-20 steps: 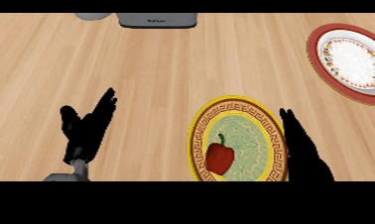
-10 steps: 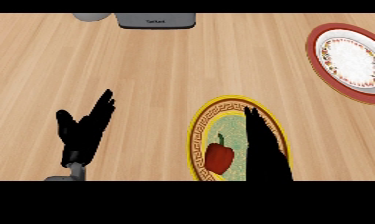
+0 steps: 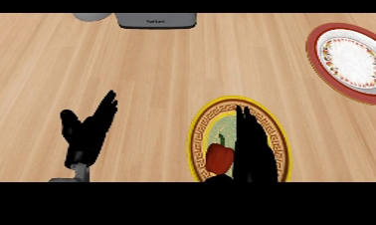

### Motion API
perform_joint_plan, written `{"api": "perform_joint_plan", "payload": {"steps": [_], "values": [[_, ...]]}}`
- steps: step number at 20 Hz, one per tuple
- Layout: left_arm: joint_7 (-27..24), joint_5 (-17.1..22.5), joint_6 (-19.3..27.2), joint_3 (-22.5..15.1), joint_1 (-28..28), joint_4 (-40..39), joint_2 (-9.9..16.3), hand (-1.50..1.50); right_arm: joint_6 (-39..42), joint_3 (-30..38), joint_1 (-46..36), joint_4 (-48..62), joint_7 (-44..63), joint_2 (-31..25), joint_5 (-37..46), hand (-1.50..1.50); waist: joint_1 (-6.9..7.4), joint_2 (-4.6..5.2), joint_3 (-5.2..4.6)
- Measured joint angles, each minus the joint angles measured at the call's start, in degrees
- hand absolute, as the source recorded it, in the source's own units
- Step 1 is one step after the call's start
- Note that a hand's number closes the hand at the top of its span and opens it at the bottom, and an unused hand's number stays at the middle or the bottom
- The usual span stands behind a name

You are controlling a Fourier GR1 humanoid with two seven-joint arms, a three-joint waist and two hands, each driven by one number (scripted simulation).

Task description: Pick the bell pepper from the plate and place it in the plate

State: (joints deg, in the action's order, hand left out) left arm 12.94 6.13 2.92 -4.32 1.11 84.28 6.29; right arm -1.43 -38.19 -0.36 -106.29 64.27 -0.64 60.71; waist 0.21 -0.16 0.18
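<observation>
Counter point(image 3: 183, 69): pepper point(image 3: 219, 156) prob. touching rt fingers point(image 3: 249, 139)

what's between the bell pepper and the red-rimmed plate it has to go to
Nothing visible. Bare wooden counter lies between the bell pepper on the yellow-rimmed plate and the red-rimmed plate at the far right. The right robot hand is right beside the pepper.

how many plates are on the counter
2: a yellow-rimmed plate near the lower edge, holding the red bell pepper under the right hand, and a red-rimmed plate at the right edge, partly cut off.
</observation>
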Motion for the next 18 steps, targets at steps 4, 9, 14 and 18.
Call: {"api": "perform_joint_plan", "payload": {"steps": [4,9,14,18], "values": [[-1.35,-1.25,0.74,-0.4,-0.1,-1.14,-0.92,0.0,-0.37,-0.69,1.27,1.13,0.0,0.04,1.49,-1.5,-0.17,-0.06,0.06],[-0.61,-0.76,-0.02,0.02,0.22,-0.09,-0.67,0.0,-1.42,-0.05,0.8,4.23,-0.77,0.09,0.3,-1.5,-0.06,-0.06,0.07],[-0.52,-0.24,-1.03,0.98,-0.67,-1.34,-0.39,0.0,-2.74,0.76,-0.79,9.36,-1.31,0.17,-2.03,1.5,-0.01,-0.02,0.07],[0.28,-1.06,-0.18,0.24,1.12,1.18,-1.05,0.0,-1.4,0.7,-2.38,12.13,-2.32,0.23,-3.72,1.5,0.05,-0.06,-0.02]]}}
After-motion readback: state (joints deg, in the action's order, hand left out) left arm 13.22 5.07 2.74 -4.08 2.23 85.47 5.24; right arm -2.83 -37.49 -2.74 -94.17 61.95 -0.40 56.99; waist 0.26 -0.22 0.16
